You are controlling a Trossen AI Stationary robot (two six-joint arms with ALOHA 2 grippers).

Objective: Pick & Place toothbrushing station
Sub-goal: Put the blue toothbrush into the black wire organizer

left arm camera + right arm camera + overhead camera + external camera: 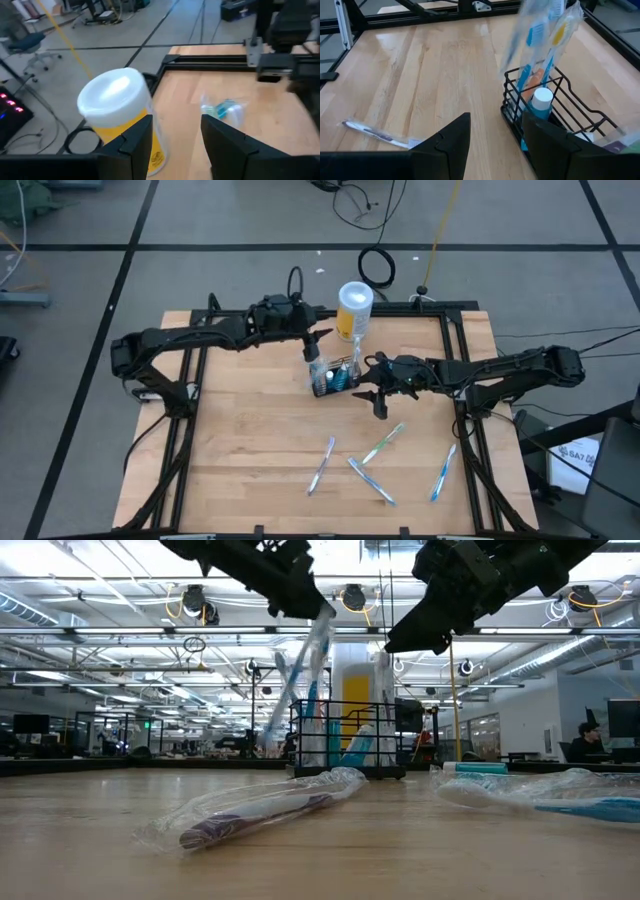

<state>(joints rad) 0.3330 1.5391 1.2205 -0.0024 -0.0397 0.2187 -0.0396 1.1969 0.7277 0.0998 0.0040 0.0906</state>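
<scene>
The black wire basket (335,377) stands on the table's far middle and holds several wrapped toothbrushes and a white-capped tube (541,100). It also shows in the low view (345,740) and the right wrist view (560,107). One wrapped toothbrush (298,675) is in the air just off the basket's left side, its top end just below my left gripper (300,590). My left gripper (318,345) is open above the basket's far left side, with nothing between its fingers (176,140). My right gripper (380,395) is open and empty to the basket's right (495,140).
A white-and-yellow canister (355,305) stands just behind the basket, close to my left gripper (120,115). Several wrapped toothbrushes lie on the near half of the table (320,465) (383,443) (443,472). A black frame (455,380) borders the wooden table.
</scene>
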